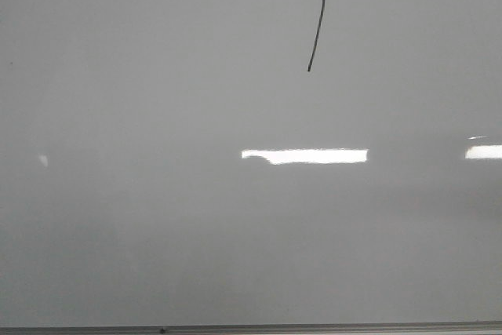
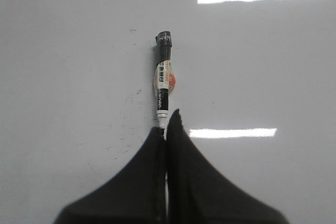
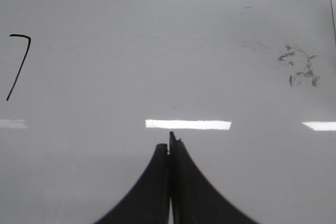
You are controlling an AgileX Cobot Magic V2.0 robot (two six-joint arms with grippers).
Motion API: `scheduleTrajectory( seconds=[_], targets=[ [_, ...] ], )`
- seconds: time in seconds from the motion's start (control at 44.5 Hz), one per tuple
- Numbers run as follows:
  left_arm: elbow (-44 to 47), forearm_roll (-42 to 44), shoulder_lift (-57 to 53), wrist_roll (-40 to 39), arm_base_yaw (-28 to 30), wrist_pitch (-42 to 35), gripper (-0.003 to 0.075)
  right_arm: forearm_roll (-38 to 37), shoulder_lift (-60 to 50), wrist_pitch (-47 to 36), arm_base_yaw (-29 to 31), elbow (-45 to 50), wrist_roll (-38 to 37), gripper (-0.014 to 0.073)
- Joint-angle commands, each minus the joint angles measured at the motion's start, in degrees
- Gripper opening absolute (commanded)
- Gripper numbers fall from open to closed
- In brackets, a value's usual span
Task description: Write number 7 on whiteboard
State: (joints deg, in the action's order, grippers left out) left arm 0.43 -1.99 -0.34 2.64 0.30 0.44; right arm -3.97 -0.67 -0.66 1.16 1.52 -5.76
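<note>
The whiteboard (image 1: 157, 217) fills the front view. A thin dark number 7 (image 1: 315, 27) is drawn near its far middle; it also shows in the right wrist view (image 3: 18, 66). No gripper shows in the front view. In the left wrist view my left gripper (image 2: 167, 124) is shut and empty, and a black-and-white marker (image 2: 163, 85) lies past the fingertips on the board. In the right wrist view my right gripper (image 3: 169, 144) is shut and empty above the bare board (image 3: 105, 171).
A thin metal edge strip (image 1: 314, 327) runs along the near edge of the board. Bright light reflections (image 1: 306, 156) lie across the board. Dark smudges (image 3: 300, 69) mark the board, next to an edge strip (image 3: 332, 3), in the right wrist view.
</note>
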Motion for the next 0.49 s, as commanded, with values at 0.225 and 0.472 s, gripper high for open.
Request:
scheduleTrajectory(
  seconds=[0.225,0.472],
  targets=[
    [0.72,-0.05,-0.71,-0.53,0.01,-4.55,-0.002,-0.7,-1.02,-5.16,-1.5,-0.14,-0.02,-0.0067],
    [0.72,-0.05,-0.71,-0.53,0.01,-4.55,-0.002,-0.7,-0.97,-5.16,-1.62,-0.14,-0.02,-0.0067]
  ],
)
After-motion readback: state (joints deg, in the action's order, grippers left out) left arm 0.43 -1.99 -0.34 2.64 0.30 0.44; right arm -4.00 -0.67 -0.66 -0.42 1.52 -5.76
